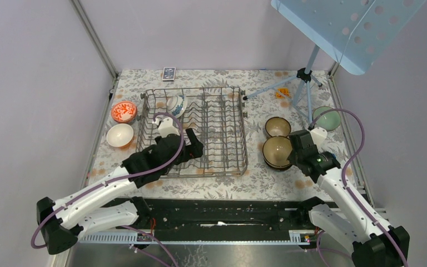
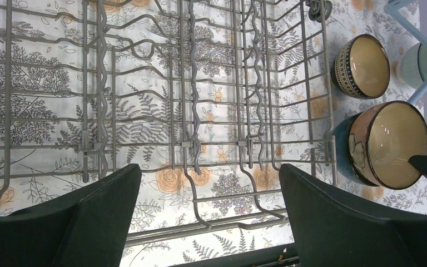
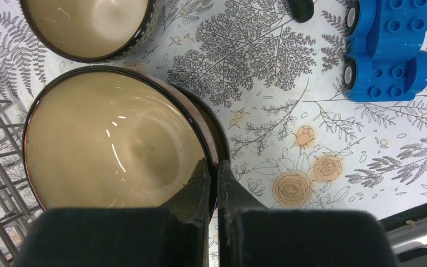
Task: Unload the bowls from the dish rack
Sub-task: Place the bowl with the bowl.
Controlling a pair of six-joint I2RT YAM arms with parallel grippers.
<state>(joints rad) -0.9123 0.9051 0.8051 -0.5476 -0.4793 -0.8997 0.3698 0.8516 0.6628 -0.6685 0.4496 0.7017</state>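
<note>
Pale lilac walls (image 1: 33, 83) close us in on three sides. Below them lies the table (image 1: 267, 183), covered in a white cloth printed with grey ferns and orange roses. Over its far right corner leans a light blue perforated panel (image 1: 344, 28) on a tripod (image 1: 306, 83).

We see the dish rack (image 1: 222, 128) sitting left of the middle of the cloth. One blue-and-white bowl (image 1: 175, 104) stands on edge among the tines at its far left corner. Our left gripper (image 2: 208, 167) hovers over the rack's near side, its fingers spread wide with nothing between them. Our right gripper (image 3: 212, 169) is pressed together on the rim of the near brown bowl (image 3: 111, 144), one finger inside and one outside. That bowl sits just right of the rack. A second dark rim shows around it, and another bowl lies beneath.

Just beyond it stands the far brown bowl (image 1: 278, 127), and a green bowl (image 1: 326, 118) sits near the right edge by the tripod's legs. Left of the rack we find an orange-patterned bowl (image 1: 124, 112) and a white bowl (image 1: 120, 135), both upright. A blue toy car (image 3: 392, 50) lies on the cloth near the brown bowls, and a small dark card (image 1: 168, 73) lies at the far edge.
</note>
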